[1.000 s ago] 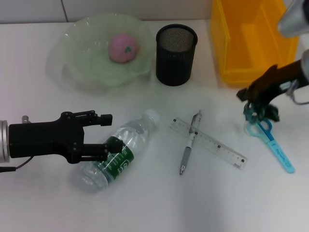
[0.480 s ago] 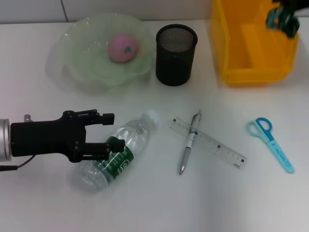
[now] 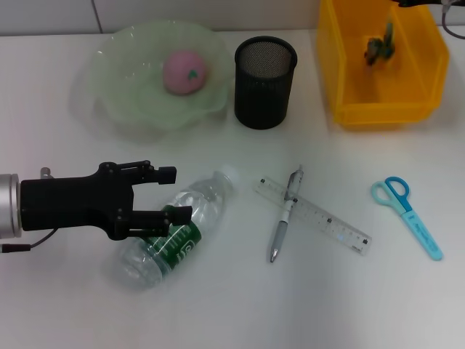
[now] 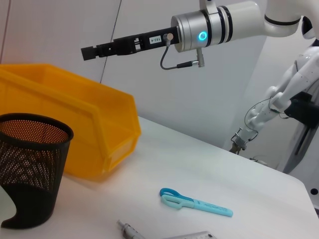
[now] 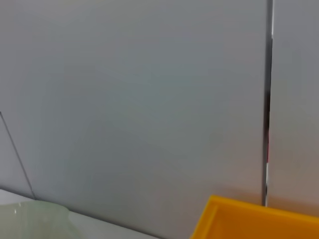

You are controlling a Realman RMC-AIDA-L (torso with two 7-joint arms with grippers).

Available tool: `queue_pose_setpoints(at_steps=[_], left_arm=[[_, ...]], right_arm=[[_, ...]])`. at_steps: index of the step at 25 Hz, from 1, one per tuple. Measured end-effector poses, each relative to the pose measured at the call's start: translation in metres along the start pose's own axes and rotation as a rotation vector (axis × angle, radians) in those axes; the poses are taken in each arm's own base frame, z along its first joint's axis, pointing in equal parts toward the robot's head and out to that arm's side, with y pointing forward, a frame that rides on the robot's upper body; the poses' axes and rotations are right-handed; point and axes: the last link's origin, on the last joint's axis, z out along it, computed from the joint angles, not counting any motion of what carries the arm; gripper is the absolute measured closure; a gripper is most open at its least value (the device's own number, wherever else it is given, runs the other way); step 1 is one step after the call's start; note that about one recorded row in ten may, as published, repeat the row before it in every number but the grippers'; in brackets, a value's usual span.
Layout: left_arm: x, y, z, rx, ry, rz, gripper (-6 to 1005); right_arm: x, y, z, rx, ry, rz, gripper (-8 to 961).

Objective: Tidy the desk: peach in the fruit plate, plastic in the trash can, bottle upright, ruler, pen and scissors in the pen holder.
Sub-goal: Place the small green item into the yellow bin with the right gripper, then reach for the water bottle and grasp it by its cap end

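Above the lying bottle (image 3: pixel 171 233), L gripper (image 3: pixel 168 195) jaws spread; R gripper (image 4: pixel 89 52) above yellow bin (image 3: pixel 341 65), fingers together.

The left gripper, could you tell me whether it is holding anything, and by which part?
Nothing is held yet. The left gripper is open, its fingers above the lying bottle, one over its green label and the other off to the side.

Head overhead; wrists low, perhaps sharing yellow bin (image 4: pixel 75 124).
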Motion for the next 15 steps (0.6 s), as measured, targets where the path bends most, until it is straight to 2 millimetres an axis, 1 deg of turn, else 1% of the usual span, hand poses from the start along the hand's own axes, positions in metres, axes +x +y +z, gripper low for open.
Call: queue_pose_setpoints(at_steps=[3, 6, 7, 8, 9, 10, 11, 14, 15], left_arm=[[0.000, 0.000, 0.000, 0.000, 0.000, 0.000, 192], [0.000, 0.000, 0.000, 0.000, 0.000, -0.002, 192], [0.000, 0.000, 0.000, 0.000, 0.000, -0.002, 192], [0.000, 0.000, 0.000, 0.000, 0.000, -0.002, 192], [0.001, -0.001, 0.000, 0.000, -0.001, -0.030, 192], [0.001, -0.001, 0.000, 0.000, -0.001, -0.030, 192], [0.001, -0.001, 0.000, 0.000, -0.001, -0.030, 192], [0.009, -0.006, -0.003, 0.021, -0.014, -0.089, 192], [0.009, -0.006, -0.003, 0.021, -0.014, -0.089, 192]], right_arm=[[-0.001, 0.001, -0.001, -0.012, -0.009, 0.010, 751], [0.002, 0.002, -0.007, -0.046, -0.022, 0.030, 638], [0.003, 0.004, -0.012, -0.079, -0.031, 0.037, 606], [0.007, 0.007, -0.022, -0.148, -0.038, 0.037, 574], [0.007, 0.007, -0.022, -0.148, -0.038, 0.037, 543], [0.016, 0.012, -0.038, -0.244, -0.044, 0.019, 511], [0.016, 0.012, -0.038, -0.244, -0.044, 0.019, 479], [0.036, 0.018, -0.062, -0.370, -0.036, -0.018, 355], [0.046, 0.021, -0.073, -0.424, -0.028, -0.036, 308]])
